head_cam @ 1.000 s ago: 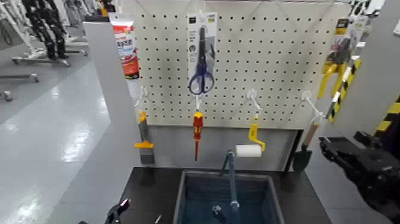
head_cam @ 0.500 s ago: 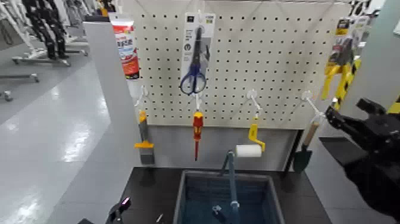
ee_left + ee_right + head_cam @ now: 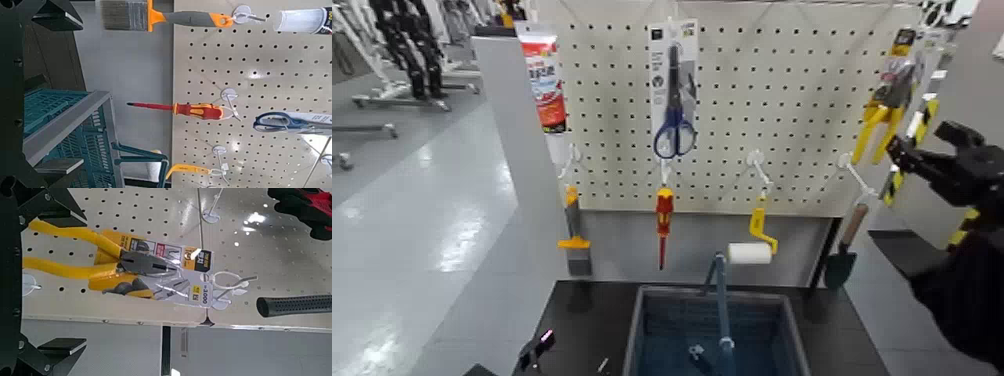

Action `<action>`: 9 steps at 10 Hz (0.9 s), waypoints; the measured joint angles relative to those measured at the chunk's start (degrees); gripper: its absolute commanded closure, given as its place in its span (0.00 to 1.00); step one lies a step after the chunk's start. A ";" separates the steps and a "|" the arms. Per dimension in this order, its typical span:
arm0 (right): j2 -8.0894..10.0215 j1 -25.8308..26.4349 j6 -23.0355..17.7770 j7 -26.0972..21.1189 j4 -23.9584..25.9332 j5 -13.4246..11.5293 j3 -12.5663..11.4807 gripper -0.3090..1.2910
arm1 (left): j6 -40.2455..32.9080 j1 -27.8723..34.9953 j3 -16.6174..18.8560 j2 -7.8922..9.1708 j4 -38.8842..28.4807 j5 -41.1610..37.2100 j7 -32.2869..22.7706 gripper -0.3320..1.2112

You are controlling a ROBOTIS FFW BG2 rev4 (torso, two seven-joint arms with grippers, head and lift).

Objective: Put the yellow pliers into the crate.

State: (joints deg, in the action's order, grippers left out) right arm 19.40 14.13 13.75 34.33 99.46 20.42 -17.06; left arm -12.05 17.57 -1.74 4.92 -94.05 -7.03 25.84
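Observation:
The yellow pliers [image 3: 880, 112] hang on their white card at the top right of the pegboard. In the right wrist view the pliers [image 3: 86, 254] lie close ahead, with dark jaws on the card. My right gripper [image 3: 917, 150] is raised just right of and below them, open and empty; its fingers [image 3: 48, 205] spread wide in the right wrist view. The dark blue-grey crate [image 3: 712, 291] stands on the black table below the board and also shows in the left wrist view [image 3: 70, 125]. My left gripper [image 3: 535, 352] is low at the table's left, open and empty.
On the pegboard [image 3: 782, 90] hang blue scissors [image 3: 672, 110], a red-and-yellow screwdriver [image 3: 663, 215], a yellow-handled paint roller [image 3: 752, 240], a paintbrush [image 3: 573, 225], a tube [image 3: 543, 80] and a dark trowel [image 3: 844, 255]. The crate's blue handle [image 3: 720, 300] stands up over it.
My right arm has risen and moved in toward the pegboard, up to the pliers. The scissors and the pliers card swing slightly. The left arm has stayed put.

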 measured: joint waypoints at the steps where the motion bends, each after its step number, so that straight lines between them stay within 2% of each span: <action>1: 0.75 1.93 0.58 1.74 -2.41 2.09 0.32 0.33 | 0.05 -0.10 -0.07 0.00 0.01 0.00 0.00 0.28; 4: 2.83 8.13 1.57 7.85 -9.93 6.61 1.48 0.33 | 0.21 -0.41 -0.38 0.08 0.01 0.01 0.00 0.28; 7: 4.60 13.88 1.97 14.64 -18.54 9.80 4.20 0.33 | 0.42 -0.71 -0.62 0.16 0.07 0.08 0.17 0.28; 8: 5.30 15.94 2.51 18.60 -21.47 10.69 5.55 0.35 | 0.45 -0.81 -0.67 0.19 0.09 0.09 0.18 0.28; 9: 5.98 17.84 2.67 21.22 -24.01 11.23 7.20 0.43 | 0.50 -0.86 -0.71 0.24 0.10 0.09 0.18 0.28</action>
State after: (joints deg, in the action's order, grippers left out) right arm 25.37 31.97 16.42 55.55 75.44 31.65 -9.86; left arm -11.55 16.71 -2.45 5.16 -93.96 -6.94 26.02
